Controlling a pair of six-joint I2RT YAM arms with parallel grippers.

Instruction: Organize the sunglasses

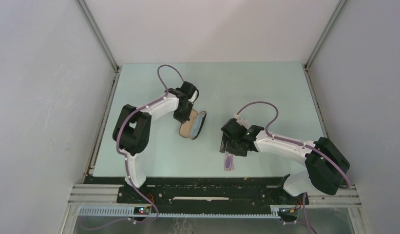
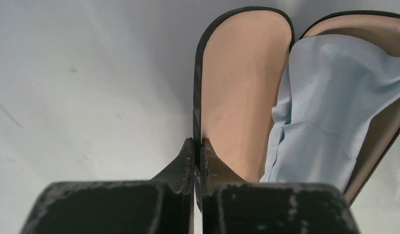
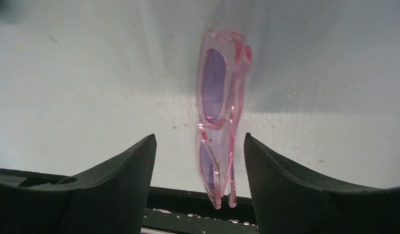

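dark scuffed fingers point(image 2: 180, 165) of the left hand point(image 2: 195, 146) fill the bottom of its wrist view. they are pressed nearly together, with the black rim of the case point(image 2: 246, 87) pinched between them. the case lies open on the pale desk point(image 2: 90, 73), its two tan-lined halves side by side. a light blue cloth point(image 2: 329, 112) is crumpled in the right half, and the left half holds nothing.

further right, the right hand point(image 3: 199, 138) is spread wide just above the desk. the sunglasses point(image 3: 215, 92) lie between its fingers, and neither finger touches them. they are folded, arms tucked behind the front, with their length running away from the wrist camera. in the top view they rest close to the near edge of the desk, well apart from the case.

the frame is thin translucent pink plastic, so the sunglasses are probably very light and stiff enough to lift as one piece, though weak at the hinges and slim arms. the surfaces look smooth and glossy, so they could slide or twist out of a loose pinch, and the lenses would likely smudge or scratch under hard fingers. the safest hold seems to be across the middle, near the bridge. there the hand closes on the front and the folded arms together, gently, keeping the load centred and the arms shut.
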